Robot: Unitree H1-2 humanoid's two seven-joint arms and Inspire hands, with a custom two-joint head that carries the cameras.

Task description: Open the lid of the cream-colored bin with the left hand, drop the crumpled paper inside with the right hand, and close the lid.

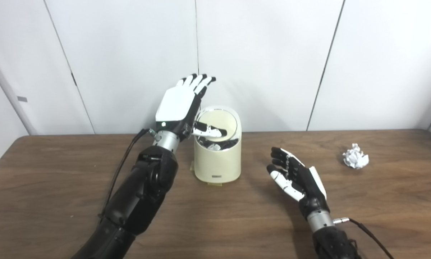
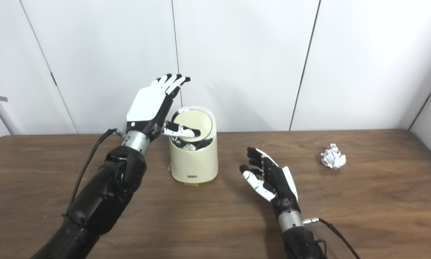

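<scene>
The cream-colored bin (image 1: 218,162) stands at the back middle of the wooden table (image 1: 215,223). Its round lid (image 1: 220,120) is tilted, with my left hand reflected in the shiny rim at the front. My left hand (image 1: 179,104) is raised at the bin's left, fingers straight and apart, thumb lying across the lid's lower edge. My right hand (image 1: 296,176) is open and empty just above the table, to the right of the bin. A crumpled paper ball (image 1: 355,156) lies on the table far right, apart from my right hand.
A white panelled wall (image 1: 265,54) stands close behind the bin. Cables run from both wrists. Bare tabletop lies between my right hand and the paper ball.
</scene>
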